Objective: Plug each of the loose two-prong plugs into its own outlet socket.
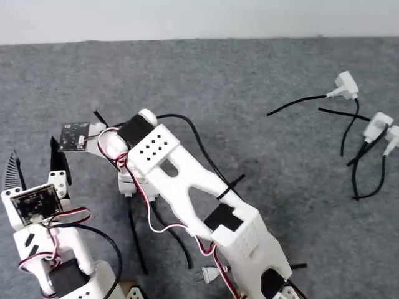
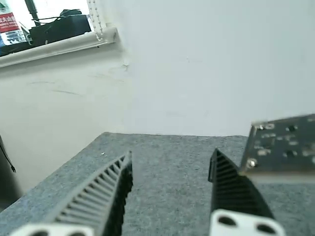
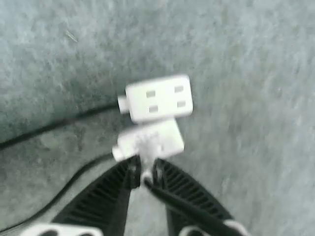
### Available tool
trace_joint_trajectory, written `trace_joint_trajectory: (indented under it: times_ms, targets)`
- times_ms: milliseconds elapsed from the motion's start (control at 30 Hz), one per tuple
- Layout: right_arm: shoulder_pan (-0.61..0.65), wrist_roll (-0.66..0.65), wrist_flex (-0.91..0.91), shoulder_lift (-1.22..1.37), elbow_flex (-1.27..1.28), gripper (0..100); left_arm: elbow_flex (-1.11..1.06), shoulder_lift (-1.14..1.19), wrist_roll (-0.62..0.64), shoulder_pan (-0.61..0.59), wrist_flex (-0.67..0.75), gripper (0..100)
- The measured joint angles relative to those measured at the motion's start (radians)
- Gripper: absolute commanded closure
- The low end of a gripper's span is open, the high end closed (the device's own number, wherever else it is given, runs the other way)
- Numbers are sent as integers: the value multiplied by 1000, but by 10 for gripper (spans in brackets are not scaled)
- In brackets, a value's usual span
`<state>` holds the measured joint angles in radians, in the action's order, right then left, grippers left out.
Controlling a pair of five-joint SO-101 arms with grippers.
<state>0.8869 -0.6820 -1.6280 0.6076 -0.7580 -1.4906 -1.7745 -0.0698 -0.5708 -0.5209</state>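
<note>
Low over the counter (image 3: 256, 59), my right claw (image 3: 145, 169) pinches a plug (image 3: 147, 140) beside an outlet socket (image 3: 157, 98). My left claw (image 2: 172, 157) hangs open. Next, I reckon: line up the prongs, then push.

Grey felt mat (image 1: 249, 81) below a white wall (image 1: 187, 18).

The grey felt table (image 1: 249, 93) is viewed from high above. The left wrist camera is aimed across it at the wall (image 2: 221, 64); the right, close over a white plug (image 3: 150, 140).
</note>
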Motion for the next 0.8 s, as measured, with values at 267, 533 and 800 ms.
trace_joint_trajectory:
  times_ms: [267,533,800]
  targets:
    - [-3,-43,44,32,-2,991,-2,2,0,-6,0,755]
    - [-5,-51,46,32,-2,991,-2,2,0,-8,0,755]
    - [-2,-40,46,32,-2,991,-2,2,0,-8,0,755]
